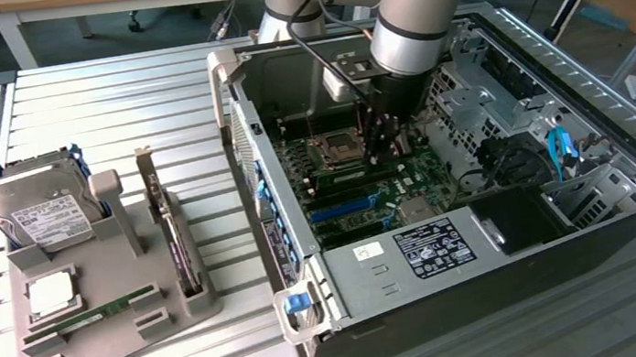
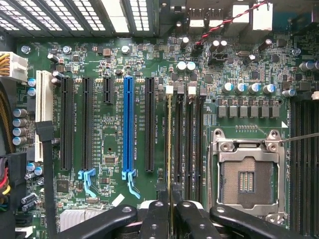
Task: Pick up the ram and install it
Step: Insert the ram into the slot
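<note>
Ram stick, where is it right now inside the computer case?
In the wrist view the ram stands edge-on, pinched by the gripper, along the memory slot nearest the black expansion slot, with the CPU socket beyond.

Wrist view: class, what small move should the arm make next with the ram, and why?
Probably press straight down, gently: the pincer grips the ram edge-on, lined up along a memory slot, and whether it is fully seated cannot be told.
</note>
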You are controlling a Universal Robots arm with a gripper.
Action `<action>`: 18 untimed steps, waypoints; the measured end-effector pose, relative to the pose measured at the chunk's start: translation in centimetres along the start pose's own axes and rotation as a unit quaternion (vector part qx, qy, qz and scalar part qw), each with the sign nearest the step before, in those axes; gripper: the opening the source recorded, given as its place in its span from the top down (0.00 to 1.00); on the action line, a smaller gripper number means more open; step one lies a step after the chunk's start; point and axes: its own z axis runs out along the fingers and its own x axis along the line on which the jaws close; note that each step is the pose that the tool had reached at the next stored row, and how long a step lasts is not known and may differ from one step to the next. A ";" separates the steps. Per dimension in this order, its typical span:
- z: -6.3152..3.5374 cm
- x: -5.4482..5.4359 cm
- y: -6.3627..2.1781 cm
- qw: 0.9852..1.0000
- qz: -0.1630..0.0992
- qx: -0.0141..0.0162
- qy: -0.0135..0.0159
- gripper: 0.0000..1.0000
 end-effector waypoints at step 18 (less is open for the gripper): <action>0.28 0.0 -0.06 1.000 -0.004 0.000 0.000 0.87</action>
